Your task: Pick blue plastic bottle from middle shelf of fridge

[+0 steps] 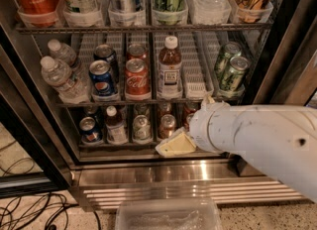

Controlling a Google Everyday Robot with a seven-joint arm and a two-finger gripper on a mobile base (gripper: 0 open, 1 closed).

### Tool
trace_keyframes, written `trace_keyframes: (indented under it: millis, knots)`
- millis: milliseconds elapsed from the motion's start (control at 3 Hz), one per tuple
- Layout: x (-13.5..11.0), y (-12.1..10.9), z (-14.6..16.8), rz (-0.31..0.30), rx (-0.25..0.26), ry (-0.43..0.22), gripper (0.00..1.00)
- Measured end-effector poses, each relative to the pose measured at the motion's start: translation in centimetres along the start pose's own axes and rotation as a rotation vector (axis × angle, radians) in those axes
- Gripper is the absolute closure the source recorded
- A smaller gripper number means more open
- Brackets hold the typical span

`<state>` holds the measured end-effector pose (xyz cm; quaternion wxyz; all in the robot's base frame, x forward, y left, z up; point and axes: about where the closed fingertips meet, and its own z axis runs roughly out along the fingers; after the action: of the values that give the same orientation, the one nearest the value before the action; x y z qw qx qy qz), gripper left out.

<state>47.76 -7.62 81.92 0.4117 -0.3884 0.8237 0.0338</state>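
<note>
Seen from above and in front: a tall drinks fridge (148, 173) with black door frame and stainless-steel base panel, standing open.

Reaching in from the right edge, a thick white robot arm (267, 135), lying almost level, rising a little towards the left and crossing in front of the lower right part of the cabinet. At its left end the tool (176, 144), seen as a cream-coloured wedge pointing left and a little down, in front of the bottom shelf and just below the front rail of the middle shelf (193, 70), a dark wire rack with white ribbed lane tracks. It is spread fully open.

Upright at the front of its lane, near the centre of that rack: the small clear plastic bottle (170, 68) of brown liquid, with white screw cap and white label in dark-blue print. Placed above and slightly left of the tool, apart from it and not touched.

Just left of the bottle, a red Coca-Cola can (137, 78), then a blue Pepsi can (102, 79), then two clear water bottles (62, 78) leaning by the left wall. At the right end of the rack, two green cans (232, 73), directly above the arm.

On the floor below, a clear plastic tub (168, 216) and black cables (29, 209).
</note>
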Motion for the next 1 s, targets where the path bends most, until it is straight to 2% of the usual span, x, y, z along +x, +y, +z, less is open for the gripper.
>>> trace_keyframes:
  millis: [667, 1000]
  knots:
    - [-4.2, -3.1, 2.1, 0.112, 0.141, -0.246, 0.00]
    - [-6.2, -4.6, 3.2, 0.161, 0.183, -0.371, 0.00]
